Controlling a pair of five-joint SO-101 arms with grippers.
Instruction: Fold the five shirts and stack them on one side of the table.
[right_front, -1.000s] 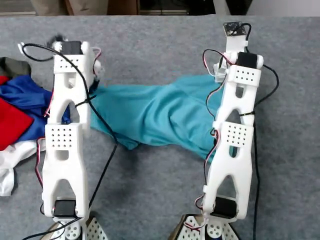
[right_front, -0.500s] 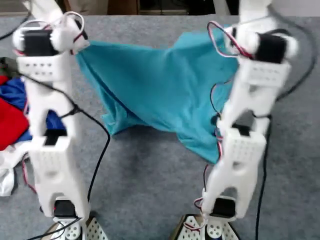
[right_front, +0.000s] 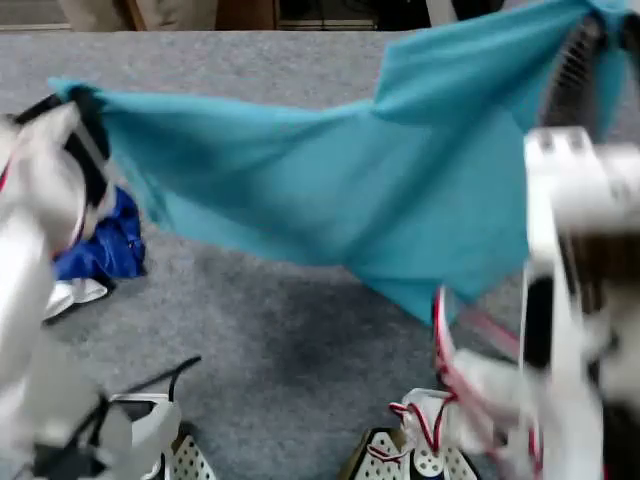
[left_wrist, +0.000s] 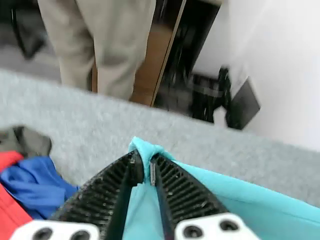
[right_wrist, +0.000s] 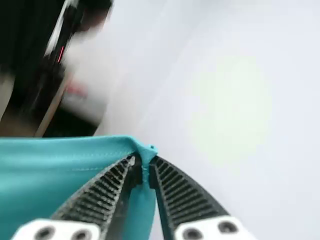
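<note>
A teal shirt (right_front: 330, 190) hangs spread in the air between both arms, high above the grey table (right_front: 280, 340). My left gripper (left_wrist: 144, 167) is shut on one corner of the teal shirt (left_wrist: 240, 200); in the high view that corner sits at the far left by the left gripper (right_front: 85, 105). My right gripper (right_wrist: 144, 167) is shut on another corner of the teal shirt (right_wrist: 55, 175), lifted at the upper right in the high view. A pile of other shirts lies at the table's left side, blue (right_front: 105, 250), red (left_wrist: 12, 210) and dark olive (left_wrist: 27, 140).
A white garment (right_front: 70, 293) peeks out beside the blue one at the left edge. The arm bases (right_front: 400, 455) stand at the table's front edge. Trouser legs of a person (left_wrist: 100, 45) stand beyond the table's far edge.
Both arms have raised the teal shirt from the table and pulled it wide apart, so it now hangs stretched in the air. The arms rose close to the high camera.
</note>
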